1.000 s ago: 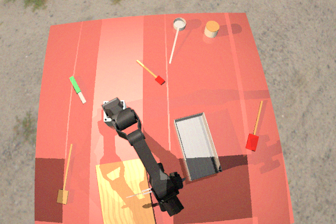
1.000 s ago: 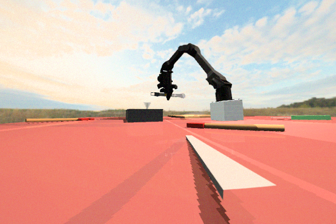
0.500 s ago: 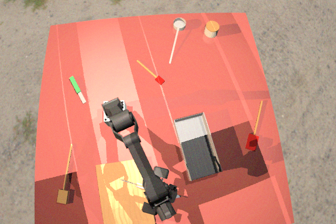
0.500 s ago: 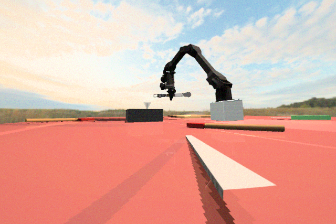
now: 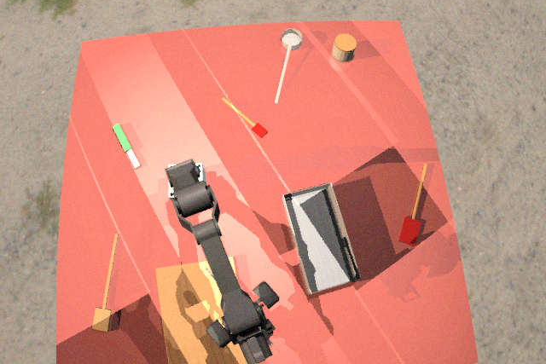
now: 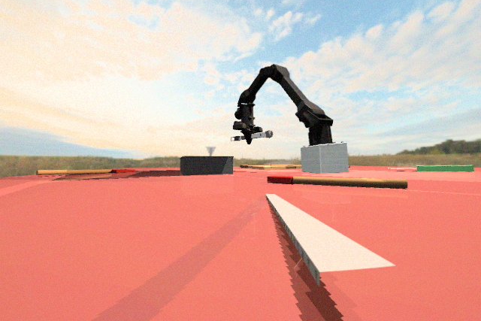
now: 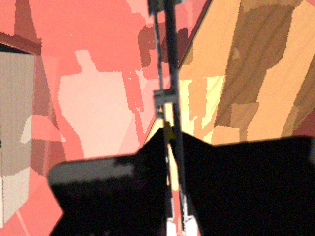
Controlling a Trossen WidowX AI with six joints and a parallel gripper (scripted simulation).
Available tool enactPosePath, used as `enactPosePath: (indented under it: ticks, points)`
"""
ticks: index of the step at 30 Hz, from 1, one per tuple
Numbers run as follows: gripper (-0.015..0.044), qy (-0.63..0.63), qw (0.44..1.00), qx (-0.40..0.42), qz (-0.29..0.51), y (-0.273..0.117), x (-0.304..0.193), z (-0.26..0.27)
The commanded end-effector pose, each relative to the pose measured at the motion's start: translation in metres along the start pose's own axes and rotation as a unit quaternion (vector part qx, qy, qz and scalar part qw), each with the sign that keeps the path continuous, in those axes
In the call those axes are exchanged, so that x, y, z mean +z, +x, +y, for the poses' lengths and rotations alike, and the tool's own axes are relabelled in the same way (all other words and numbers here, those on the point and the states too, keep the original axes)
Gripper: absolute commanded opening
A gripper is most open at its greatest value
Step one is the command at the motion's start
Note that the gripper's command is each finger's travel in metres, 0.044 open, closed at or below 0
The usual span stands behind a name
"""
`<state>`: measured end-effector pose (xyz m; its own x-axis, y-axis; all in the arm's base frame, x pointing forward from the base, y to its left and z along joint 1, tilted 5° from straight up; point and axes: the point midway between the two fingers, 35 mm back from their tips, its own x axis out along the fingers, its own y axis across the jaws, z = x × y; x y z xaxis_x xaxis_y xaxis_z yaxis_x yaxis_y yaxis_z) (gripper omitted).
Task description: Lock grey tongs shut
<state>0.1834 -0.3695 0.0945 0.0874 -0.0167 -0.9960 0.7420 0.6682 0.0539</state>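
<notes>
My gripper (image 6: 249, 140) (image 7: 166, 132) is shut on the grey tongs (image 6: 258, 135) (image 7: 173, 59). It points down and holds them in the air, nearly level, with their arms close together and a narrow gap between them. The pale ends are at the bottom of the wrist view; the dark end is at the top. Whether the lock is engaged cannot be seen. The wooden board (image 5: 168, 293) (image 7: 212, 49) lies on the table, partly below the arm in the top view. The roasting tin (image 5: 337, 214) (image 6: 205, 165) (image 7: 17, 103) stands beside it, with no tongs in it.
Red-headed tools (image 5: 258, 130) (image 5: 409, 230) lie behind and right of the tin. A wooden-headed tool (image 5: 101, 319) lies left of the board. A green-and-white item (image 5: 122, 137), a long-handled white cup (image 5: 291, 38) and an orange-topped jar (image 5: 345, 47) are farther back.
</notes>
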Motion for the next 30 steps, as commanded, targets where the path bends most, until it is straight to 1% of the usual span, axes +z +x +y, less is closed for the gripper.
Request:
enactPosePath:
  ticks: [1, 8, 15, 22, 30]
  points:
    - [-0.015, 0.086, 0.996, 0.001, 0.0, 0.0, -0.002, -0.008]
    - [-0.015, 0.222, 0.975, 0.001, 0.0, 0.0, -0.006, -0.019]
    - [-0.015, 0.353, 0.936, 0.0, 0.0, 0.0, -0.01, -0.031]
    - [-0.015, 0.478, 0.878, 0.0, 0.0, 0.0, -0.014, -0.043]
    - [-0.015, 0.61, 0.793, -0.001, 0.0, 0.0, -0.02, -0.056]
